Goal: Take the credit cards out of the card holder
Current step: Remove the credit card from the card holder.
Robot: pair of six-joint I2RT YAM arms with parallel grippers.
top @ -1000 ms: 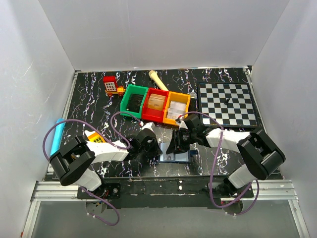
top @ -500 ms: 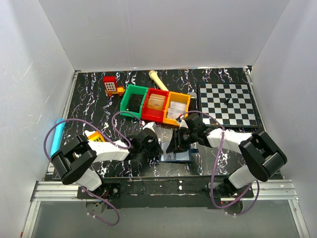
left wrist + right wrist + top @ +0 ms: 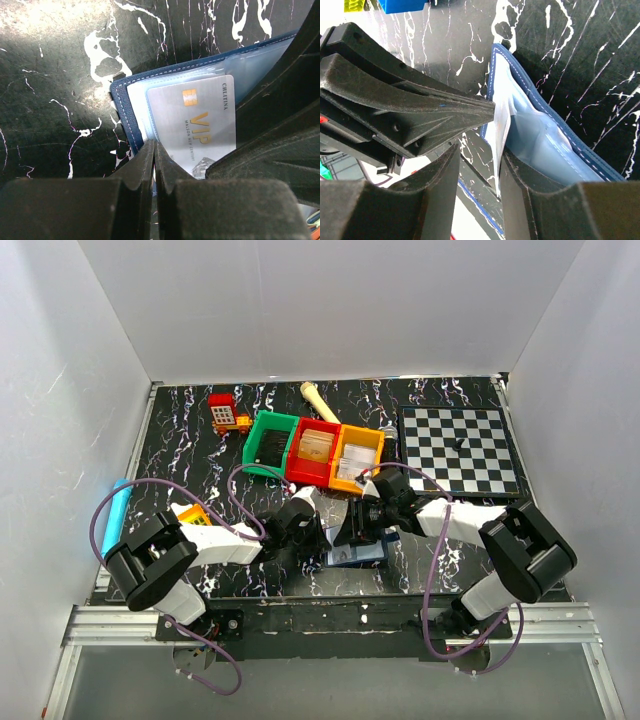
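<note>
Black marbled table (image 3: 180, 440) between white walls. Far left, blue tube (image 3: 118, 508) at the table edge; next to it a yellow block (image 3: 192, 516), partly behind the left arm. Left gripper (image 3: 154, 160) closed, fingers pressed flat together, tips at the near edge of the card holder (image 3: 120, 100); anything pinched there hidden. Holder lying open at centre-front, just below the bins (image 3: 315, 450), partly covered, mainly by the right gripper, from above. Silver VIP card (image 3: 192, 125) in its clear pocket, lower corner cut off by fingers. Right gripper (image 3: 479, 160) about a third open, straddling the clear sleeve's edge; contact hard to make out. Chessboard (image 3: 459, 448) far right.
</note>
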